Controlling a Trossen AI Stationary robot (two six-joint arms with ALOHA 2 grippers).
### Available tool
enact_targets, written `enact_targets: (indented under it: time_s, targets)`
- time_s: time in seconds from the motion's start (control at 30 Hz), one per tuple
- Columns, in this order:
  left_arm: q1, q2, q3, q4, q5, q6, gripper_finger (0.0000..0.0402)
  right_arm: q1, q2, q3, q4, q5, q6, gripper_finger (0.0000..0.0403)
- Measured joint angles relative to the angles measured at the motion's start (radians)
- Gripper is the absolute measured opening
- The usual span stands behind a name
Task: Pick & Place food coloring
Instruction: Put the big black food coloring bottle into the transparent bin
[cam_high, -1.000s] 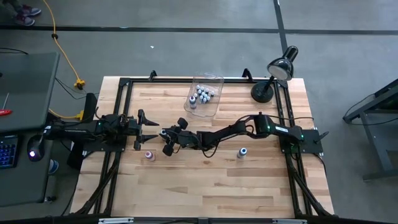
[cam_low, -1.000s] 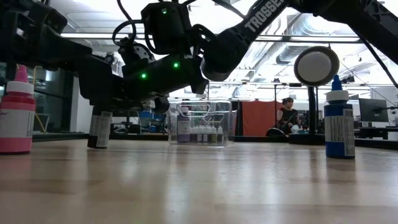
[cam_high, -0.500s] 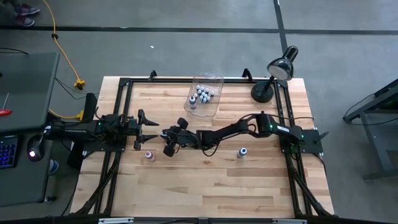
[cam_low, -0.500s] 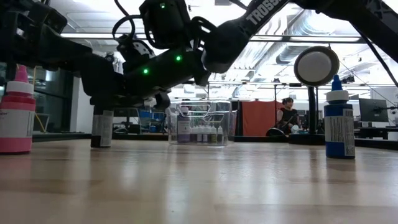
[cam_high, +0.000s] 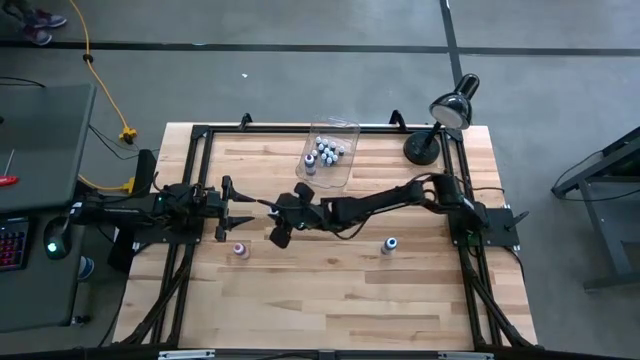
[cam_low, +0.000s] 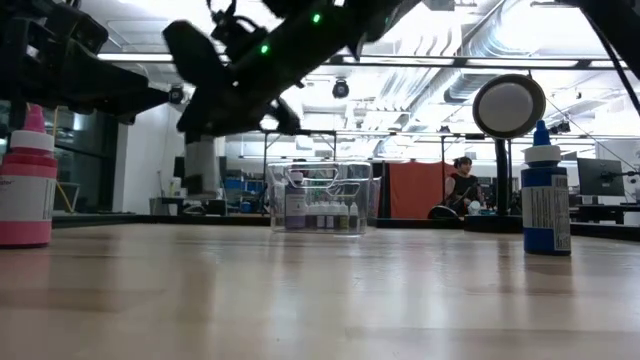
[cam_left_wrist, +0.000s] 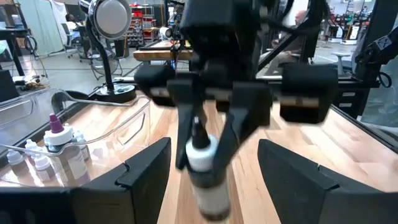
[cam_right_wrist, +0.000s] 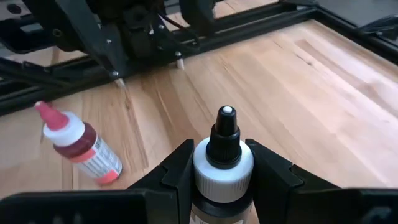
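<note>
A food coloring bottle (cam_right_wrist: 222, 171), black-tipped with a white cap, is clamped between the fingers of the right hand (cam_high: 281, 229) above the middle of the surface (cam_high: 330, 290), with the left hand (cam_high: 236, 209) spread wide just beside it.

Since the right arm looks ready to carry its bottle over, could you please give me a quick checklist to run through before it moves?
1. Right gripper shut on the black-tipped bottle: ok.
2. Bottle lifted clear of the table: ok in the low view.
3. Bottle upright between the fingers: ok.
4. Clear bin has free space: ok.
5. Left gripper open, waiting at the left, close to the carried bottle: ok.
6. Pink bottle and blue bottle still standing on the table: ok.
</note>
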Motion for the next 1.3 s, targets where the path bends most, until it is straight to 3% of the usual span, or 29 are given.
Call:
enact_targets:
  time_s: [0.4, 0.67, 1.17, 1.3]
  targets:
    - [0.0, 0.0, 0.0, 0.0, 0.0, 0.0, 0.0239, -0.029, -0.195, 0.0, -0.251, 0.119, 0.022, 0.0113]
    - [0.0, 0.0, 0.0, 0.0, 0.0, 0.0, 0.0239, -0.053, -0.283, -0.031, -0.248, 0.233, 0.023, 0.0113]
    - [0.0, 0.0, 0.0, 0.001, 0.0, 0.0, 0.0239, -0.062, -0.522, -0.513, 0.038, 0.472, 0.14, 0.0113]
    - [0.0, 0.0, 0.0, 0.001, 0.0, 0.0, 0.0239, -0.083, -0.581, -0.605, 0.095, 0.476, 0.13, 0.0113]
